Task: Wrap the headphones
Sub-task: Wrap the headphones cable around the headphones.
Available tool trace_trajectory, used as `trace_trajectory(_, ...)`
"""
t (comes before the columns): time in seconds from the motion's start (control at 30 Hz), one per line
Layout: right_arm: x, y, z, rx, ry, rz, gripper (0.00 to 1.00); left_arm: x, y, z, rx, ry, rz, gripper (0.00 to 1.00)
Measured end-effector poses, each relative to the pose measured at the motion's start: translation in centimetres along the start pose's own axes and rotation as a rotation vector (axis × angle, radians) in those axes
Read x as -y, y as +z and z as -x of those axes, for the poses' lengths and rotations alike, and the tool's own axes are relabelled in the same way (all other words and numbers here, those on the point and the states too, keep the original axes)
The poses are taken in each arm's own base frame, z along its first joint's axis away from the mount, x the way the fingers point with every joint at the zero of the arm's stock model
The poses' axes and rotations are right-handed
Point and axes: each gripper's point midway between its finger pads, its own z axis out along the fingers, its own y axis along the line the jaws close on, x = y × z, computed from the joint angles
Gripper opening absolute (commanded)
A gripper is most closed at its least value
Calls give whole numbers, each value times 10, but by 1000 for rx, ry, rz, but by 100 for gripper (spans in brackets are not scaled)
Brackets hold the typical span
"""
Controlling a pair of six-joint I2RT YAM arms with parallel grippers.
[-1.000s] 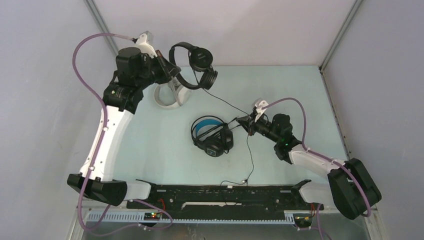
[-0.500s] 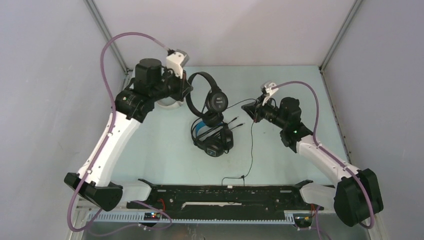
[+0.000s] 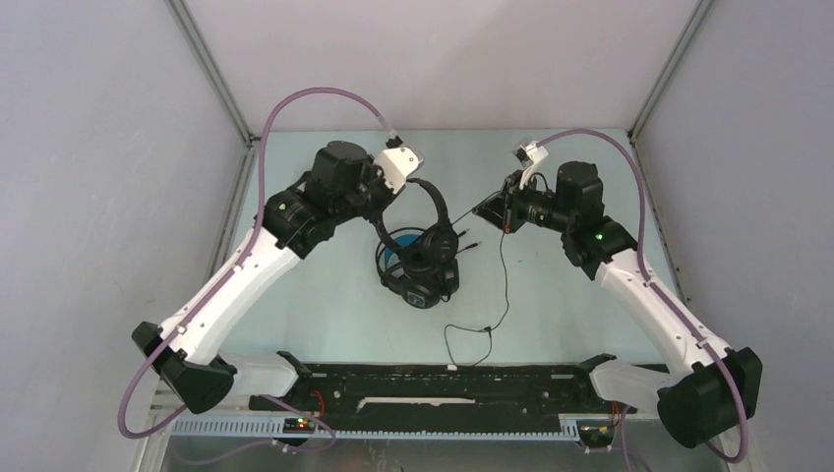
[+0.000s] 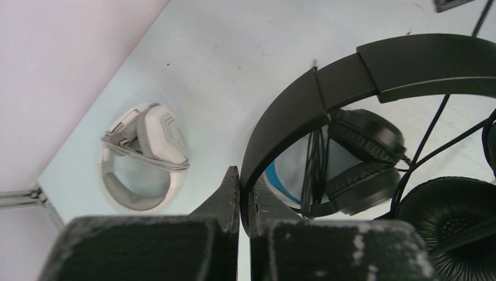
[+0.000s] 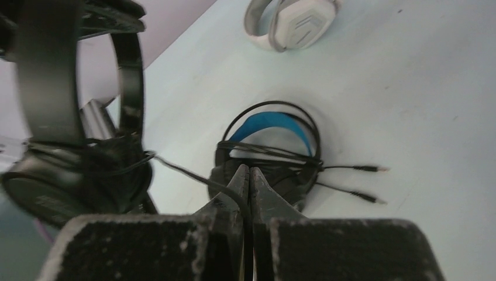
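My left gripper (image 3: 396, 193) is shut on the headband of the slim all-black headphones (image 3: 434, 208), holding them in the air over the black headphones with blue lining (image 3: 417, 278), which lie on the table with their cable wound round them. In the left wrist view the gripper (image 4: 243, 175) clamps the headband (image 4: 362, 70). My right gripper (image 3: 503, 211) is shut on the slim set's thin black cable (image 3: 503, 285), which hangs down to the table. The right wrist view shows the gripper (image 5: 250, 170) pinching the cable (image 5: 187, 172). The white-grey headphones (image 4: 143, 155) lie at the back left.
Grey walls close in the table on the left, back and right. A black rail (image 3: 443, 379) runs along the near edge. Two jack plugs (image 5: 374, 170) of the blue-lined set stick out to the right on the table.
My left arm has carried the slim black headphones from the back left, rightwards and down over the blue-lined set. My right gripper has moved back and up with the cable.
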Motion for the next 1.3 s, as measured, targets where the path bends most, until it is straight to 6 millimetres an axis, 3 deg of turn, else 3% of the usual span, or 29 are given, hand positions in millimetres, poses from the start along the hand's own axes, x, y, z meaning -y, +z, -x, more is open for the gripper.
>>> trace_trajectory(0.43,-49,-14,3,-113,173,185,0,-11,25,-19,-144,113,162,0)
trace_trajectory(0.67,-74,-18,5,-142,273,297,0,-18,24,-20,-162,115,224,0)
trace_trajectory(1.07,-113,12,16,-134,354,443,9,-28,21,-18,-177,76,307,0)
trace_trajectory(1.3,-127,24,19,-106,343,460,9,-35,23,-3,-163,-40,364,0)
